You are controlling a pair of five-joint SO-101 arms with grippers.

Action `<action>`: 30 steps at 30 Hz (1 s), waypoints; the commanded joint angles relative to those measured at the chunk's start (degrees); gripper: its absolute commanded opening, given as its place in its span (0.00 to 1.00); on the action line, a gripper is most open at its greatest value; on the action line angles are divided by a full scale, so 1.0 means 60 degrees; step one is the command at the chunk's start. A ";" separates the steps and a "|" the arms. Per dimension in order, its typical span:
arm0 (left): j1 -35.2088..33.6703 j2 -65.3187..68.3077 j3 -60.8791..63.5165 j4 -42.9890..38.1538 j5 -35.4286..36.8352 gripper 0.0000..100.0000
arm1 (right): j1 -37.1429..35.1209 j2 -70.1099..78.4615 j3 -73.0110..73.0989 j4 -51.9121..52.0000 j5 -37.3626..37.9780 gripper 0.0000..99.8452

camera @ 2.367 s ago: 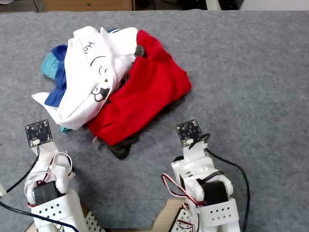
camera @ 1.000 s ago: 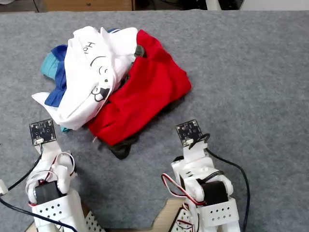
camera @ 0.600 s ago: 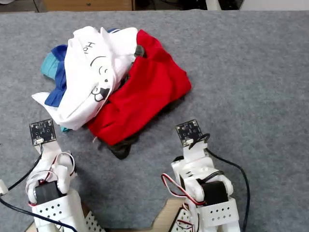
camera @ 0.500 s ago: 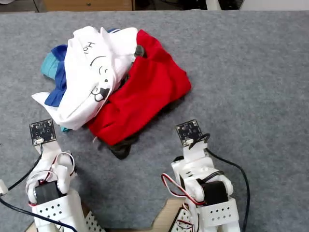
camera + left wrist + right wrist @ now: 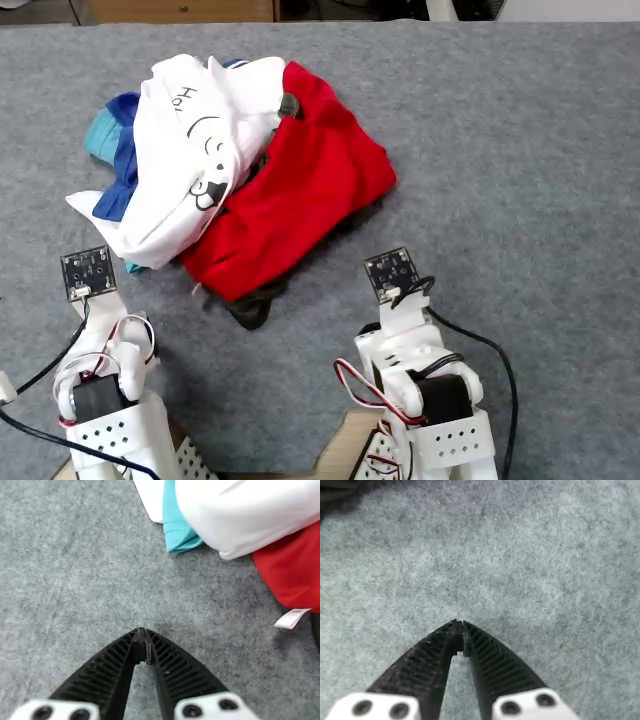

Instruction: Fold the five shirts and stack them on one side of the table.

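A loose heap of shirts lies at the table's far left. On top is a white shirt (image 5: pixel 190 160) with a black drawing, over a red shirt (image 5: pixel 300 195). A blue shirt (image 5: pixel 120 165) and a teal shirt (image 5: pixel 100 135) poke out at the heap's left, and a dark one (image 5: pixel 250 305) peeks from under the red. My left gripper (image 5: pixel 141 645) is shut over bare felt just short of the heap, near the white shirt (image 5: pixel 250 515), a teal edge (image 5: pixel 177 530) and the red shirt (image 5: pixel 290 570). Over bare felt, my right gripper (image 5: pixel 460 640) is shut with nothing in it.
Grey felt (image 5: pixel 500 150) covers the table, with wide free room on the right half and at the front middle. Both arm bases stand at the near edge, the left arm (image 5: pixel 100 390) and the right arm (image 5: pixel 425 400). A white garment tag (image 5: pixel 292 618) sticks out by the red shirt.
The left arm shifted slightly to the right and forward between the oldest frame and one second ago. Since then nothing has moved.
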 commanded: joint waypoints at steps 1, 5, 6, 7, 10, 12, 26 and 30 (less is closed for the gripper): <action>0.0103 -0.0051 0.0073 -0.0044 -0.0015 0.02 | -0.0051 -0.0945 -0.0007 0.0015 0.0044 0.00; -0.0352 -0.0051 0.0044 -0.0059 0.0000 0.02 | -0.0051 -0.0945 -0.0007 0.0015 0.0044 0.00; -0.0396 -0.0051 0.0044 -0.0059 0.0000 0.02 | -0.0051 -0.0945 -0.0007 0.0015 0.0044 0.00; -0.0396 -0.0051 0.0044 -0.0059 0.0000 0.02 | -0.0051 -0.0945 -0.0007 0.0015 0.0044 0.00; -0.0469 -0.0051 0.0000 -0.0059 -0.0029 0.02 | -0.0051 -0.0945 -0.0007 0.0015 0.0044 0.00; -0.0659 -0.0051 -0.0147 0.0000 -0.0044 0.02 | -0.0051 -0.0945 -0.0007 0.0015 0.0044 0.00; -0.1407 -0.0051 -0.0308 0.0000 0.0894 0.17 | -0.0989 -0.0945 -0.0007 -0.0044 0.0044 0.00; -0.1788 -0.0051 -0.0440 -0.0073 0.0952 0.17 | -0.1223 -0.0945 -0.0007 -0.0601 0.0059 0.05</action>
